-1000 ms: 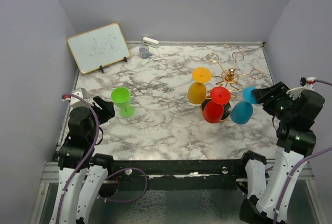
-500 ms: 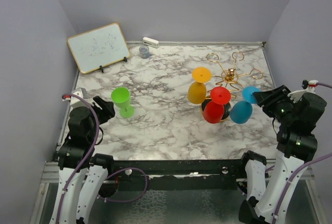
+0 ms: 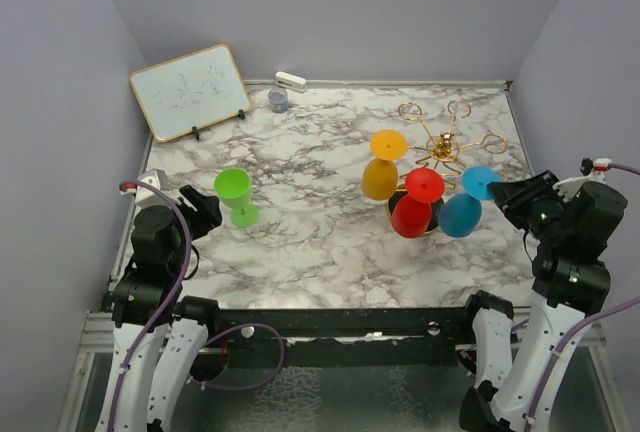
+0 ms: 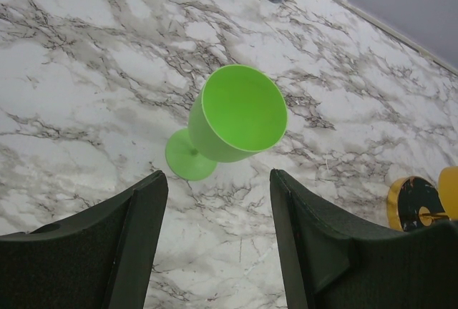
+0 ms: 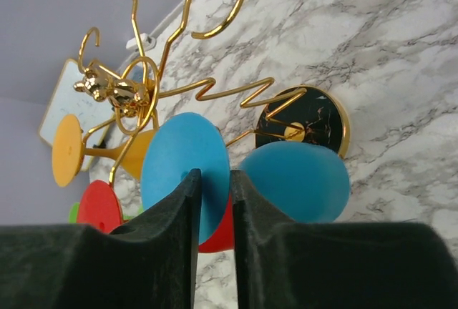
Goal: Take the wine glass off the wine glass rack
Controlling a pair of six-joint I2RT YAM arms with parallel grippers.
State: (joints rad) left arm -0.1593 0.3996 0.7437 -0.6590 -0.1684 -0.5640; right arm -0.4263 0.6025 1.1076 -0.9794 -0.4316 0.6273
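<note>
Wine glass rack (image 3: 440, 149) holds 3 glasses (image 3: 411, 216); green glass (image 4: 240, 116) empty.

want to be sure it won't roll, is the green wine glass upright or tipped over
Upright. The green wine glass stands on its foot on the marble table, with its open mouth facing up.

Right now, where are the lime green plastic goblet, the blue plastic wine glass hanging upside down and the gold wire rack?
lime green plastic goblet (image 4: 242, 111): left wrist view, inside its bowl.
blue plastic wine glass (image 5: 293, 180): right wrist view, its bowl.
gold wire rack (image 3: 441, 149): top view, its central hub.
</note>
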